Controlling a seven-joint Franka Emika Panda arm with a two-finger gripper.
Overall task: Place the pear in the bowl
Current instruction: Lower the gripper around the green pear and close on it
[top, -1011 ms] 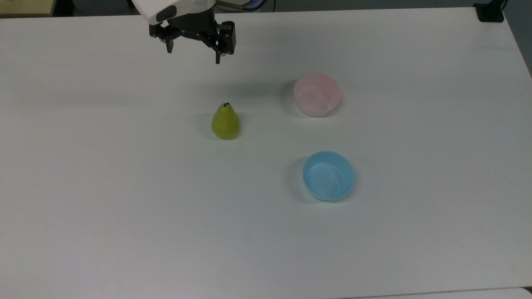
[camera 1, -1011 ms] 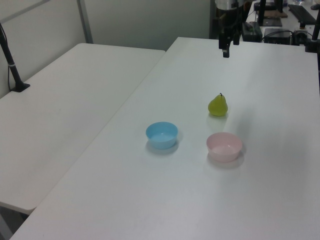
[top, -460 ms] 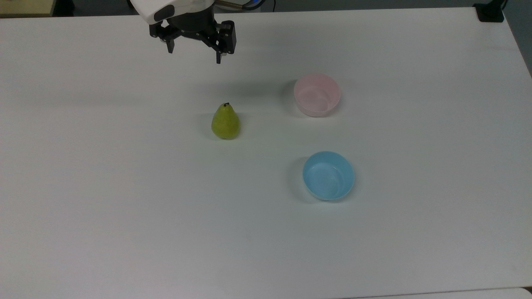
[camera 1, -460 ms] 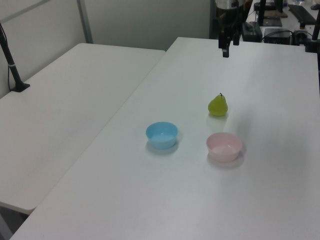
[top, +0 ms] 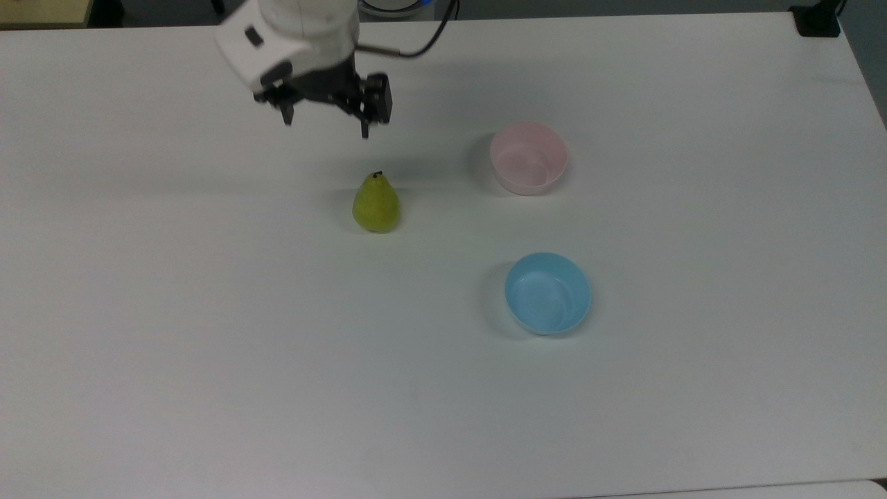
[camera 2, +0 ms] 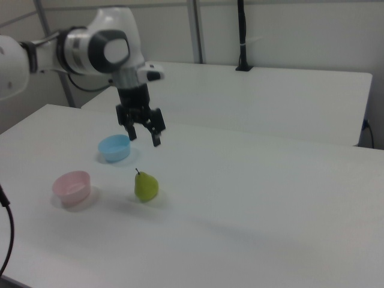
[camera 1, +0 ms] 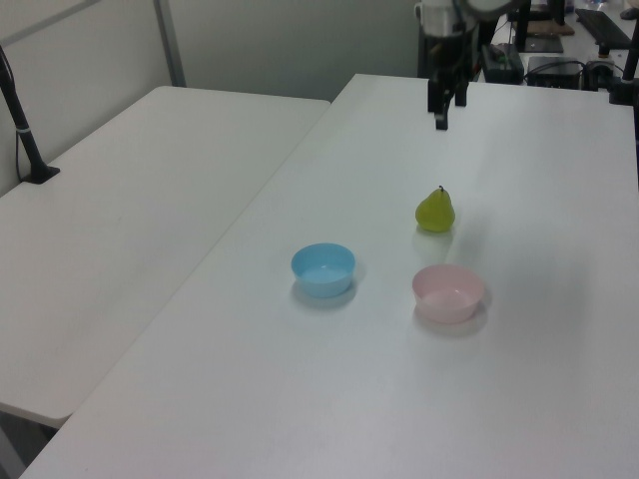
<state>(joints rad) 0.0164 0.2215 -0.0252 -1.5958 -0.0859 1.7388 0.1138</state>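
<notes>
Open tool (top: 326, 128) hangs above upright pear (top: 375, 204), apart from it.

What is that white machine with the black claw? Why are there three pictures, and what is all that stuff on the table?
The white machine is a robot arm, and the black claw at its end is its gripper, a hand with two fingers. The fingers are open and hold nothing; the gripper hangs in the air above the table.

The three pictures show the same moment from three cameras. The top view looks down on the table. The left view and the right view look across it from opposite sides.

Three things sit on the white table: a yellow-green pear standing upright, a pink bowl and a light blue bowl. Both bowls are empty. The robot's job is to pick up the pear and put it in one of the bowls. It has not touched the pear yet.
</notes>
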